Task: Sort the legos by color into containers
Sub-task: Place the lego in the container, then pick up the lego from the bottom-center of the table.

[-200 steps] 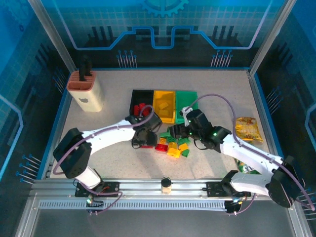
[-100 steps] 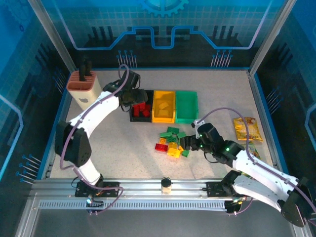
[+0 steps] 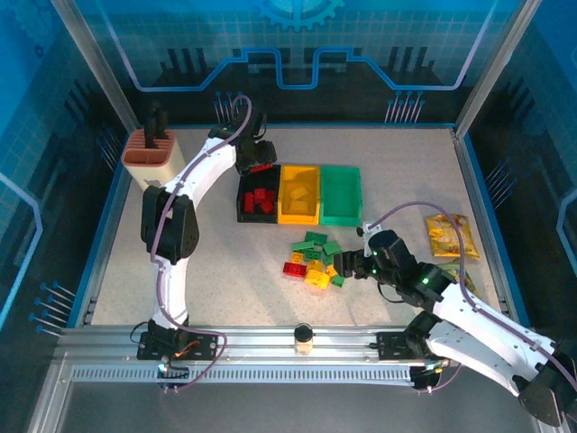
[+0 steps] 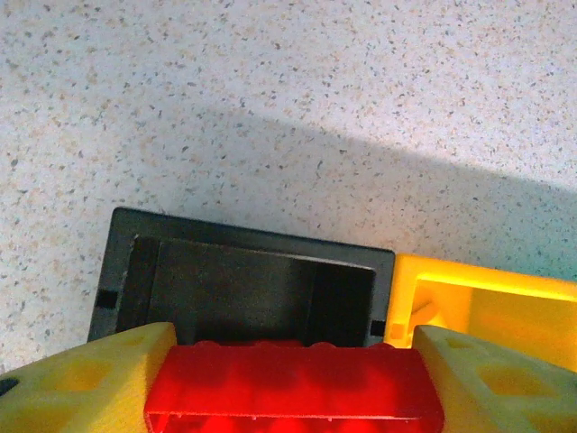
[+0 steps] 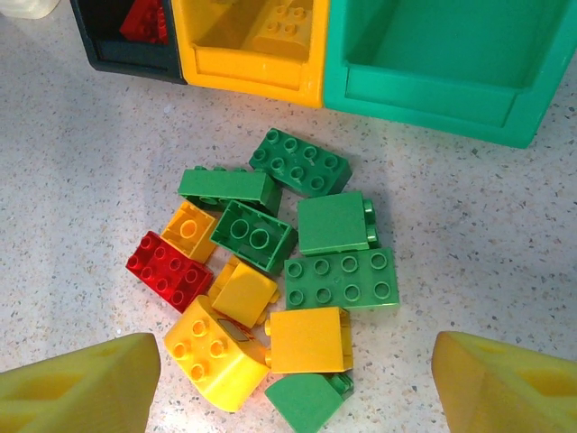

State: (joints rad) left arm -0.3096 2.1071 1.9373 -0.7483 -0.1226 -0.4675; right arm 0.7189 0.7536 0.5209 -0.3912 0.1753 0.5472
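My left gripper [image 3: 256, 162] hangs over the far end of the black bin [image 3: 257, 197], shut on a red lego [image 4: 293, 388] that spans the gap between its yellow fingers [image 4: 81, 383]. The black bin [image 4: 243, 271] holds several red bricks [image 3: 262, 200]. Beside it stand the yellow bin [image 3: 299, 194] and the green bin [image 3: 341, 194]. A pile of green, yellow and red legos [image 3: 315, 260] lies in front of the bins. My right gripper [image 5: 293, 365] hovers open over the near side of that pile [image 5: 270, 271], with nothing between its fingers.
A beige knife block [image 3: 155, 167] stands at the back left. A yellow snack bag [image 3: 453, 236] lies at the right, near the right arm. A raised blue rim [image 3: 106, 225] borders the table.
The left arm has carried the red lego from the pile up to the far end of the black bin. The right gripper has drawn back from the green bin to the pile's near right.
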